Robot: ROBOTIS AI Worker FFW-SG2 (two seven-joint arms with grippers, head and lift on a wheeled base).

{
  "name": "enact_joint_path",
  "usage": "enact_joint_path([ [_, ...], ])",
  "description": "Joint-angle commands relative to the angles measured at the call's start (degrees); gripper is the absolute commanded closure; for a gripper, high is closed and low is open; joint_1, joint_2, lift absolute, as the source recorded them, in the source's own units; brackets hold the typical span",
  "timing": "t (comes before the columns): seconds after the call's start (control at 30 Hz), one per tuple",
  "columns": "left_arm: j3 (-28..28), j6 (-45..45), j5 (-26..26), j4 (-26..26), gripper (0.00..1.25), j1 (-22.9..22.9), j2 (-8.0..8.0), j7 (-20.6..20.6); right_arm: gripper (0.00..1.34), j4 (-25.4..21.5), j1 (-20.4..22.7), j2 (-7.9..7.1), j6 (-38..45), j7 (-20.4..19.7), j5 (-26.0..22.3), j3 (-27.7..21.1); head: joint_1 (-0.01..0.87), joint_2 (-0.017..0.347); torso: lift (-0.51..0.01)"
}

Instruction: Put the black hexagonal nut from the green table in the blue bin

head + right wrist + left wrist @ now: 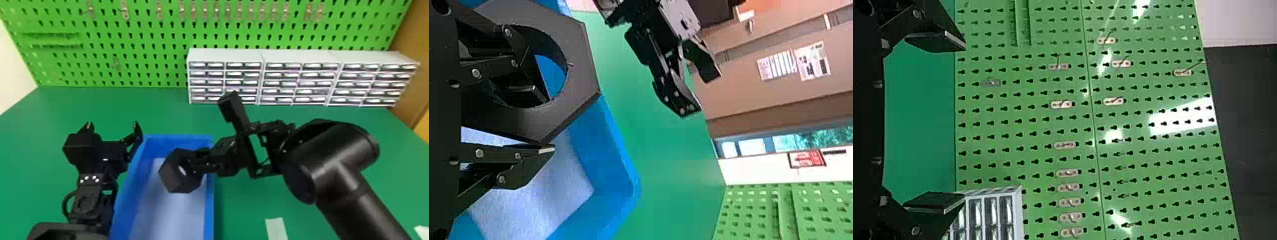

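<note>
Black hexagonal nut [175, 183] hangs above the inside of the blue bin [209, 207], held by the right gripper [195, 160], one finger inside its hole and the other against its outer edge. The left gripper [113, 124], fingers wide apart and nothing between them, is left of the bin, over the green counter [244, 207]. Drawer cabinets [225, 56] stand farther back.

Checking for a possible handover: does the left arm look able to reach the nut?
Probably, after turning: the left gripper is open beside the blue bin, and the right gripper holds the black nut from the right, leaving its left side free.
</note>
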Motion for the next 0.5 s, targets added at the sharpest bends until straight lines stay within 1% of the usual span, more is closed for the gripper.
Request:
enact_joint_path([
  [0.0, 0.0, 0.0, -0.1, 0.0, 0.21, -0.1, 0.00, 0.0, 1.04, 1.0, -1.0, -0.39, -0.5, -0.6, -2.6, 3.1, 0.657, 0.057, -0.095],
  [0.17, 0.0, 0.0, -0.1, 0.0, 0.21, -0.2, 0.00, 0.0, 1.04, 1.2, -1.6, -0.83, -0.8, -0.8, -3.3, 3.9, 0.657, 0.057, -0.095],
  [0.33, 0.2, 0.0, -0.2, 0.0, 0.21, -0.2, 0.00, 0.0, 1.03, 1.4, -1.6, -0.75, -0.6, -0.8, -3.8, 4.0, 0.657, 0.057, -0.095],
  [0.37, 0.2, 0.0, -0.2, 0.0, 0.21, -0.2, 0.00, 0.0, 0.97, 1.6, -1.6, -0.83, -0.6, -0.8, -4.0, 3.9, 0.657, 0.057, -0.095],
  [0.4, 0.2, 0.0, -0.2, 0.0, 0.21, -0.2, 0.00, 0.0, 0.86, 1.7, -1.5, -0.83, -0.6, -0.8, -4.4, 3.9, 0.657, 0.057, -0.095],
  [0.43, 0.2, 0.0, -0.2, 0.0, 0.21, -0.2, 0.00, 0.0, 0.67, 1.8, -1.5, -0.83, -0.5, -0.8, -4.6, 3.7, 0.657, 0.057, -0.095],
  [0.47, 0.2, 0.0, -0.2, 0.0, 0.21, -0.2, 0.00, 0.0, 0.54, 1.8, -1.5, -0.83, -0.3, -0.8, -4.7, 3.7, 0.657, 0.057, -0.095],
])
